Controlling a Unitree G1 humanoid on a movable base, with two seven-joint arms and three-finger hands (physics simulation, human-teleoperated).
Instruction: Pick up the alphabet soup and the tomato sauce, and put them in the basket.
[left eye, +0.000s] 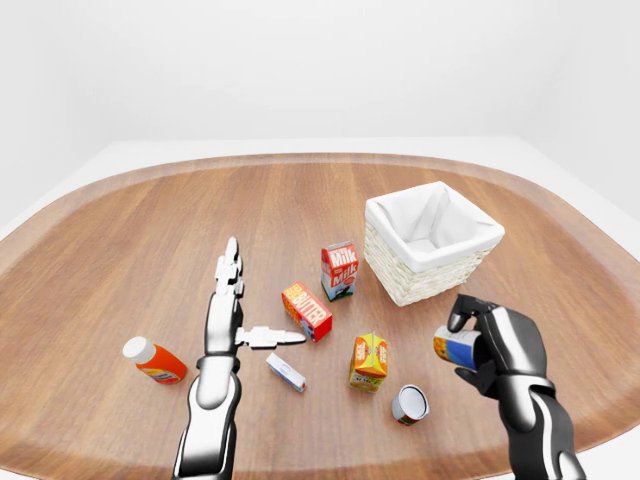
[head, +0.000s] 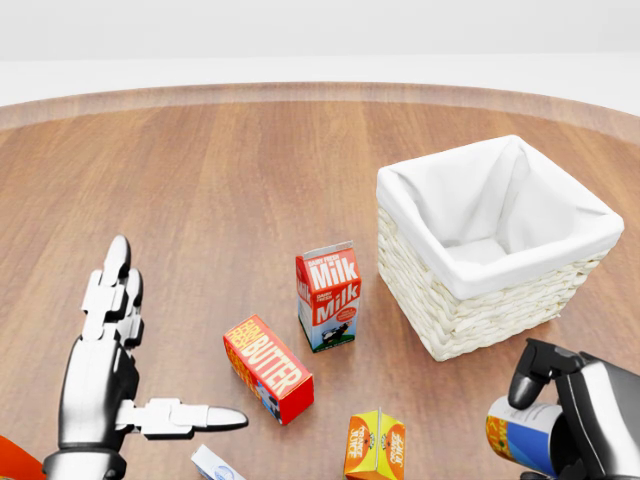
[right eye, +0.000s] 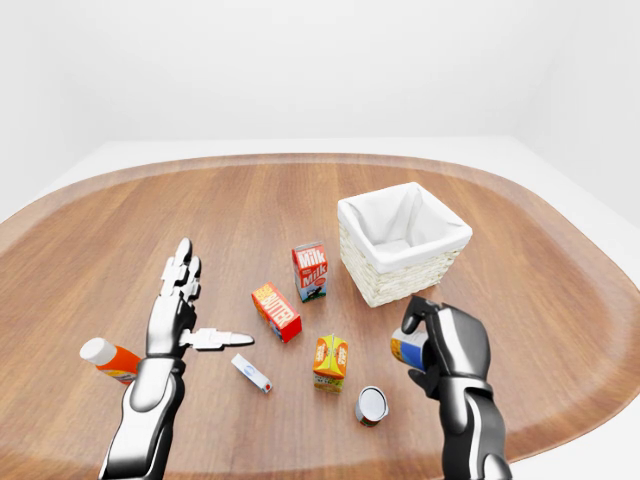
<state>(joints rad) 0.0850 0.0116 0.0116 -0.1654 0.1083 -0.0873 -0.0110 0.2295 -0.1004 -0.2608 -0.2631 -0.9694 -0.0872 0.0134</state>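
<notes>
My right hand at the lower right of the head view is shut on the alphabet soup, a can with a blue, white and orange label, held off the table and tilted. Left of and below that hand in the left-eye view lies a second can, the tomato sauce, on its side, its grey end facing me. The wicker basket with a white lining stands above my right hand, with nothing in it that I can see. My left hand hovers open at the lower left, fingers straight and thumb out.
A milk carton, a butter box and an orange juice carton stand between my hands. A small white box and an orange bottle with a white cap lie near my left arm. The round wooden table stretches beyond.
</notes>
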